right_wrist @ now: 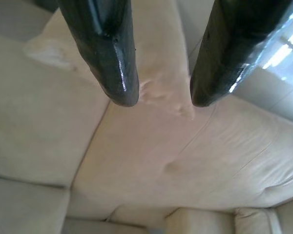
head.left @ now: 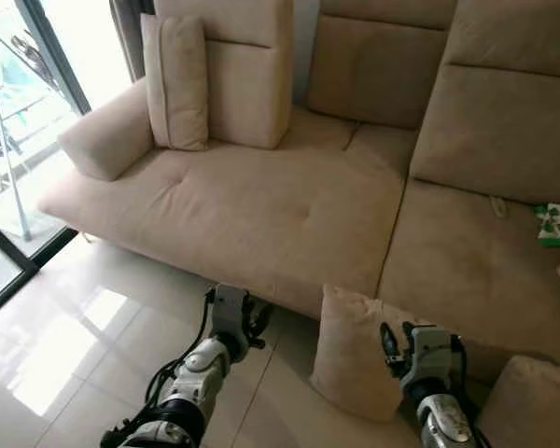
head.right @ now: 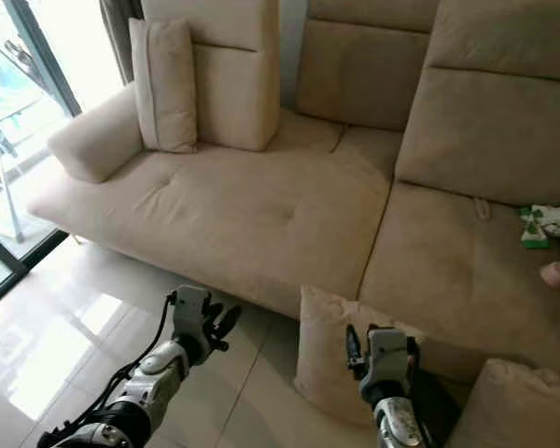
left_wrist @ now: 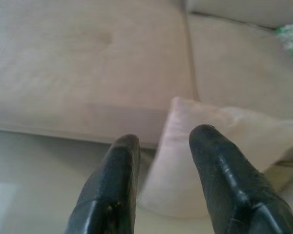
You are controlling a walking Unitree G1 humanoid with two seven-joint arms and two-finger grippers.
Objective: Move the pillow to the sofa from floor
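A shiny, pale tiled floor [head.left: 103, 345] lies in front of a big tan sofa [head.left: 261, 205]. The pillow [head.left: 355, 350] is the same tan colour. It stands upright on the floor and leans against the front of the sofa, down below the seat.

The right gripper [head.left: 397, 347] is just beside the pillow's right edge. In the right wrist view its fingers [right_wrist: 112, 53] are spread apart with the pillow's top corner between them, but they are not squeezing it.

The left gripper [head.left: 252, 322] hangs above the floor, near the pillow's left side. Its fingers [left_wrist: 112, 190] are apart too and hold nothing.

Another tan pillow [head.left: 175, 82] stands up on the sofa by the armrest. A green and white thing [head.left: 557, 224] lies on the seat far to the right. A glass door [head.left: 19, 140] is on the left.
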